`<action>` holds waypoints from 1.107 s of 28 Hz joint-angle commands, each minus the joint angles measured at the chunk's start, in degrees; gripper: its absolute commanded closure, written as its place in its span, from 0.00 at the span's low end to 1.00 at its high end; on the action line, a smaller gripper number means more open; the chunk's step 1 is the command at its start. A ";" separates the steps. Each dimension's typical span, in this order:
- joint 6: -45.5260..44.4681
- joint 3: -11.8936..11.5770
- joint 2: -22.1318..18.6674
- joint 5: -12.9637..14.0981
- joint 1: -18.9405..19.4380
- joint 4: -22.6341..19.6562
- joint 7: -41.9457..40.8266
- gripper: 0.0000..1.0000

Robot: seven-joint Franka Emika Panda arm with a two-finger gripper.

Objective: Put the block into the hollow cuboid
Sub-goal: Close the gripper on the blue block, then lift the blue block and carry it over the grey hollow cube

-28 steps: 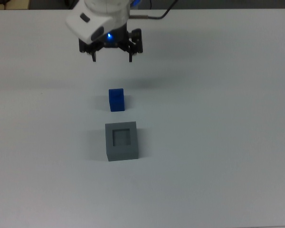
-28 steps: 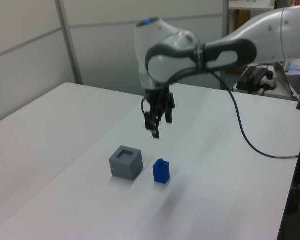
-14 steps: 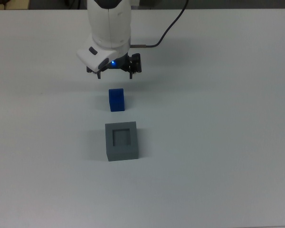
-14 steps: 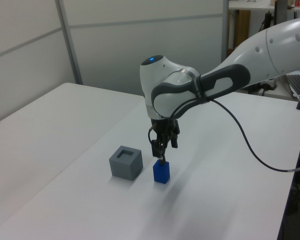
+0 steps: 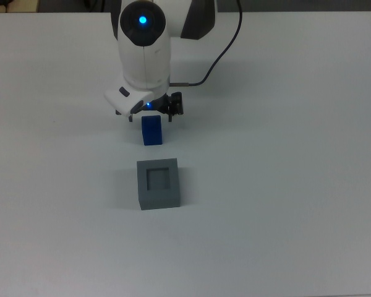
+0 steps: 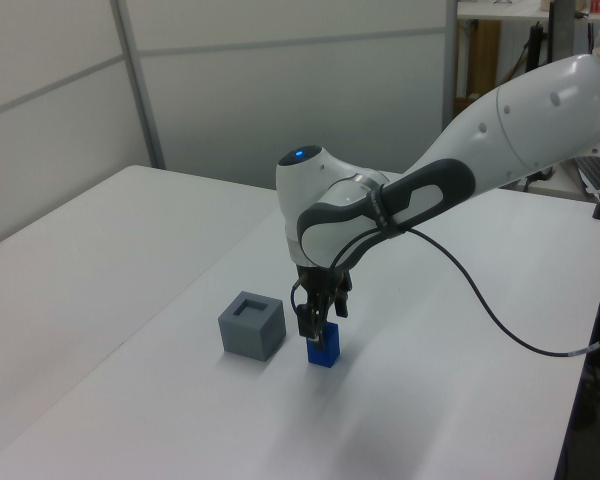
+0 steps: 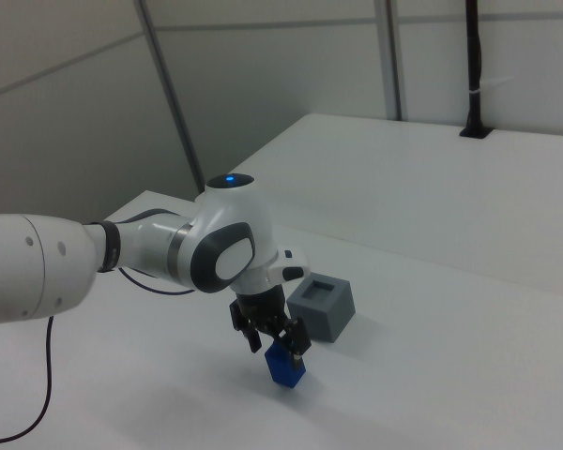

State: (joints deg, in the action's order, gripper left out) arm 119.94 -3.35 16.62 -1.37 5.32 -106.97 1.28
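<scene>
The blue block (image 5: 152, 132) stands upright on the white table, just beyond the grey hollow cuboid (image 5: 159, 199) in the top view. The cuboid's square recess faces up with nothing in it. My gripper (image 5: 151, 117) hangs straight down over the block, open, one finger on each side of the block's upper part without closing on it. In the left view the gripper (image 6: 318, 326) covers the top of the block (image 6: 325, 354), and the cuboid (image 6: 250, 332) sits to the block's left. In the right view the block (image 7: 285, 370) lies under the gripper (image 7: 280, 347), beside the cuboid (image 7: 325, 311).
A black cable (image 5: 226, 42) trails from the arm toward the table's far edge in the top view and hangs in a loop (image 6: 480, 295) in the left view. Wall panels stand behind the table.
The arm has come straight down from a raised spot above the block, and the open fingers now straddle the block's top. Block and cuboid have not moved.
</scene>
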 commanded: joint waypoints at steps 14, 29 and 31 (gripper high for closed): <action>0.12 0.10 0.52 2.08 -0.66 3.26 -0.93 0.92; -11.13 -0.34 1.39 4.10 -0.66 20.92 -0.84 0.98; -11.66 -0.43 2.53 3.66 -0.66 22.93 -0.84 0.98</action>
State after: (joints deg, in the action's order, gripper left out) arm 111.00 -3.36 16.01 1.12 4.84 -90.50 1.28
